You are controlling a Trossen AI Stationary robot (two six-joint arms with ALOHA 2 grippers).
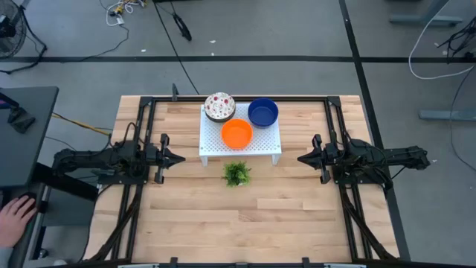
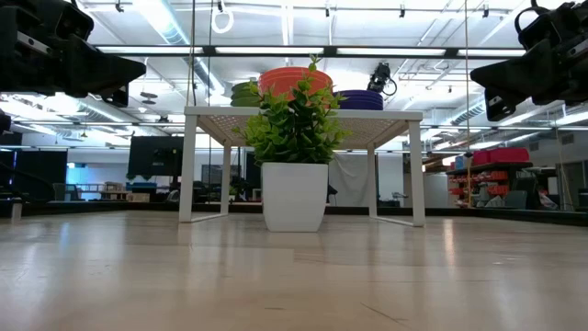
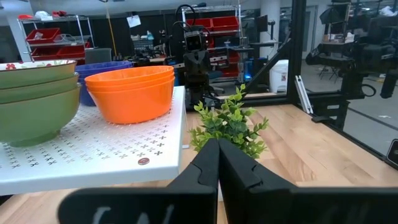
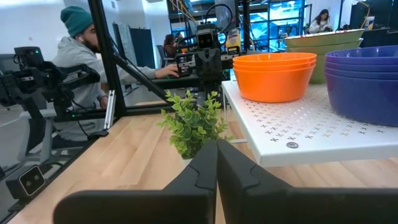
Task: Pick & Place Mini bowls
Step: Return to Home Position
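Note:
Three stacks of mini bowls stand on their bases on the white perforated rack (image 1: 239, 149): a speckled stack with green outsides (image 1: 219, 106) (image 3: 34, 93), an orange stack (image 1: 236, 133) (image 3: 132, 92) (image 4: 273, 74) and a blue stack (image 1: 262, 112) (image 4: 365, 84). My left gripper (image 1: 178, 158) (image 3: 217, 163) hovers shut above the table, left of the rack. My right gripper (image 1: 301, 158) (image 4: 216, 163) hovers shut to the rack's right. Both point toward the rack and touch nothing.
A small green leafy plant in a white pot (image 1: 237, 173) (image 2: 294, 188) stands on the table just in front of the rack. Bare wood lies toward the near edge. A person's hand (image 1: 13, 217) shows left of the table; a seated person (image 4: 84, 62) appears beyond it.

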